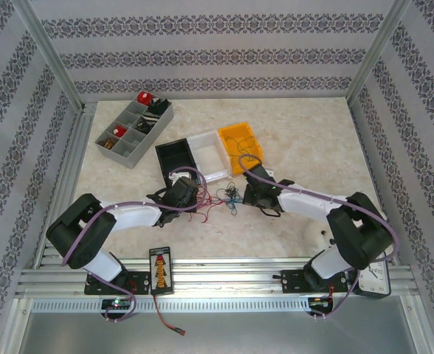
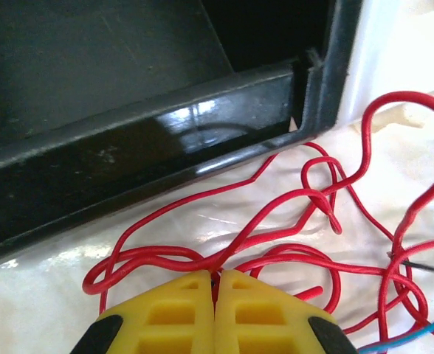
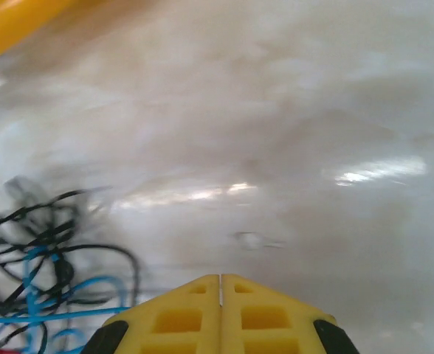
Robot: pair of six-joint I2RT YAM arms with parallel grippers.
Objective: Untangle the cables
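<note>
Loops of thin red cables beside glossy black bin

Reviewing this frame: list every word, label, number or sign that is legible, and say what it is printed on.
No text is legible in any view.
Black card on the front rail: yellow and red marks, too small to read.
White dial face at the near right corner: markings too small to read.
Wrist views: no lettering seen.
</note>
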